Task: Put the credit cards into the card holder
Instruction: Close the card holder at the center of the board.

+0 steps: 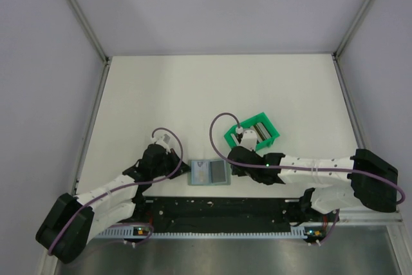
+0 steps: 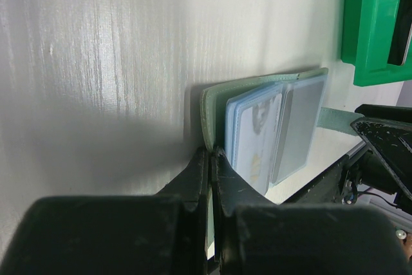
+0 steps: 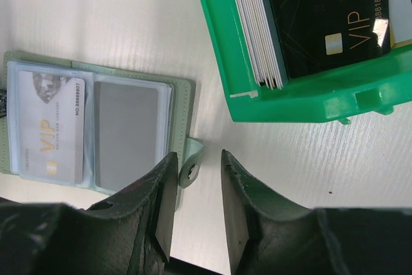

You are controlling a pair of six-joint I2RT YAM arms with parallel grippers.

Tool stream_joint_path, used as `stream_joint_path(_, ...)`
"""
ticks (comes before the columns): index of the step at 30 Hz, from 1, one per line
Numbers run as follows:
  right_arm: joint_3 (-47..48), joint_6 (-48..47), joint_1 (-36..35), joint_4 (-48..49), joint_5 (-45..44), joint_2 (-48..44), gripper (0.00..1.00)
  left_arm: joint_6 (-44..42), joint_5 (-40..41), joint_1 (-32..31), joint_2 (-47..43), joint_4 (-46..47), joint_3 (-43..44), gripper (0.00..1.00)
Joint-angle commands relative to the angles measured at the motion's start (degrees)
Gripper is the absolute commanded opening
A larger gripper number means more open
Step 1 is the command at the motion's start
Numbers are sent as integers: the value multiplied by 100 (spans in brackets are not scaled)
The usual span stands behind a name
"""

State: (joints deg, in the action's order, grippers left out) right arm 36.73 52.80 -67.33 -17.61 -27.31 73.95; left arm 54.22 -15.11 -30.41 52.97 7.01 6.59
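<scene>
Right wrist: cards look thin, stiff, slick; best pinched by a free edge. Left tool clamped on wallet; right tool apart, empty.

In the right wrist view, the green bin runs off the top and right edges, cutting off its stacked credit cards. In the left wrist view, the left gripper hides the card holder's near edge.
</scene>
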Motion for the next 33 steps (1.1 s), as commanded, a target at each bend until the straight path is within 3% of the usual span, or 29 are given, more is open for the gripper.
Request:
stream_joint_path(1,18,108,-8,-15,-169,-65,33,-139,96,18,-68,-164,71,0)
stream_joint_path(3,1,126,1,-15,-196,-135,28,-139,96,9,-76,-173,71,0)
stream_joint_path(10,-17,108,1,-50,-187,-65,27,-157,88,9,-103,-226,114,0)
stream_joint_path(15,-26,135,1,-59,-205,-30,17,-175,96,9,-129,-278,132,0)
stream_joint_path(24,-131,170,1,-94,-117,-179,16,-201,140,18,-182,-393,176,0)
stream_joint_path(33,-386,293,1,-7,-90,-241,0,-289,62,18,-270,-621,378,0)
